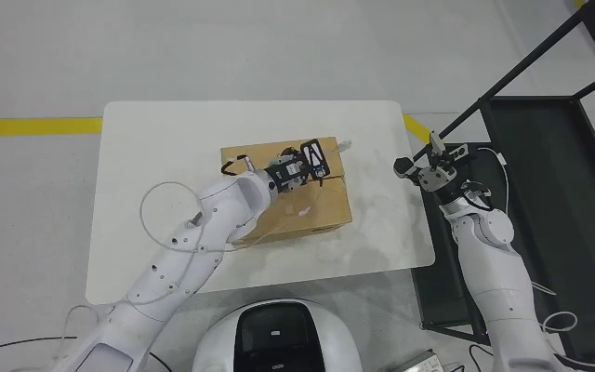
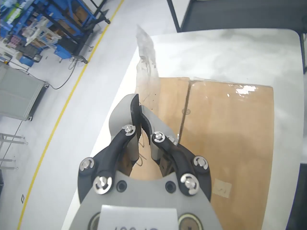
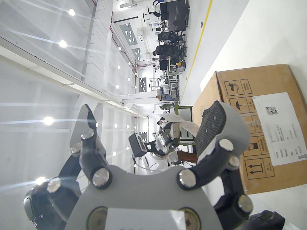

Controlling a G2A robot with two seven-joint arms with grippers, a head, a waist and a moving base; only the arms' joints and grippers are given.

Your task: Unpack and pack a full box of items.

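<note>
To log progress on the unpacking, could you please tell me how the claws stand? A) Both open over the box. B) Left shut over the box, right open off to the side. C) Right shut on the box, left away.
B: the left claw pinches clear tape above the cardboard box, and the right claw is open, away from it.

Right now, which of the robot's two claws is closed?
The left gripper, above the cardboard box, is shut, pinching a strip of clear tape; the right gripper stands wide open, away from the box.
</note>
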